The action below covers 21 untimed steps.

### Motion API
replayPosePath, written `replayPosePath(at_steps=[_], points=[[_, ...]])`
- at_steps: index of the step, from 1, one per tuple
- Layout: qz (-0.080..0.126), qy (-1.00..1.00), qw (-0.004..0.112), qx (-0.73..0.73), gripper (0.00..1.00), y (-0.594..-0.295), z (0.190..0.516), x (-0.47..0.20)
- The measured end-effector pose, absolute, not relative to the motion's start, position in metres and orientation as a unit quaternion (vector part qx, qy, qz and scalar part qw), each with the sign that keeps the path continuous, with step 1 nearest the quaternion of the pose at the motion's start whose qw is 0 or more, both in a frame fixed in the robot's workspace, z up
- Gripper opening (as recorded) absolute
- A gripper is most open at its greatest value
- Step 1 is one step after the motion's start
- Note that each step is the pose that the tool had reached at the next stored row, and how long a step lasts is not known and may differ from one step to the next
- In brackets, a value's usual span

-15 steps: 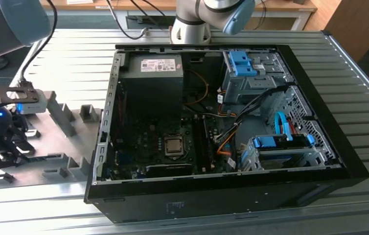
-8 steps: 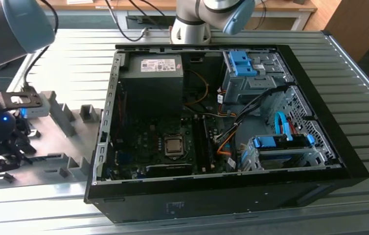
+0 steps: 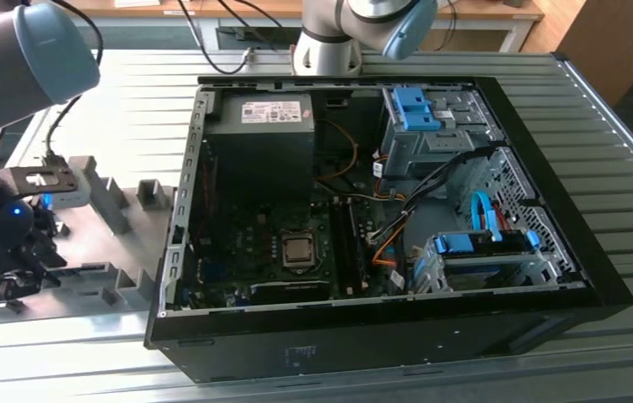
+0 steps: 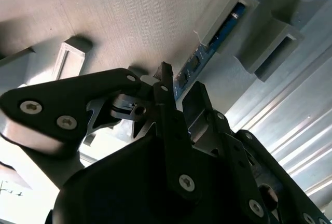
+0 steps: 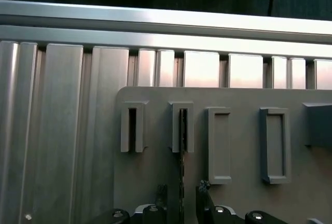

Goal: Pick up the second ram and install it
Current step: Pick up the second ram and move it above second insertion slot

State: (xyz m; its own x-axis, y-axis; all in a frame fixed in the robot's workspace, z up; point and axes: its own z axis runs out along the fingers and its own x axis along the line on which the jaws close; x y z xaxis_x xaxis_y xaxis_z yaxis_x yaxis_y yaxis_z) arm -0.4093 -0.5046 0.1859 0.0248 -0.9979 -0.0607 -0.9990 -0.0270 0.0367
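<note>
two jaws stand narrowly apart astride the second ram, not yet clamping; an off-centre closure could tilt it in the fixture block.

In the exterior view I see an open computer case lying on its side on the ribbed aluminium table. Inside, toward the far end, I note the power supply. Nearer the camera is the motherboard, with its processor socket near the middle. Blue drive brackets sit on the cage at the exterior view's right, and loose cables run between cage and board. Beside the case, at the exterior view's left, lies a gray fixture plate. In the first wrist view I count four slotted fixture blocks in a row on that plate.
</note>
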Motion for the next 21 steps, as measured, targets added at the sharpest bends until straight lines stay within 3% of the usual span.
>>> replayPosePath(at_steps=[7,13,21], points=[[0.035,0.697,0.008,-0.716,0.34,-0.5046,0.1858,-0.4092],[0.035,0.697,0.008,-0.716,0.14,-0.5046,0.1859,-0.4092],[0.035,0.697,0.009,-0.716,0.14,-0.5046,0.1859,-0.4092]])
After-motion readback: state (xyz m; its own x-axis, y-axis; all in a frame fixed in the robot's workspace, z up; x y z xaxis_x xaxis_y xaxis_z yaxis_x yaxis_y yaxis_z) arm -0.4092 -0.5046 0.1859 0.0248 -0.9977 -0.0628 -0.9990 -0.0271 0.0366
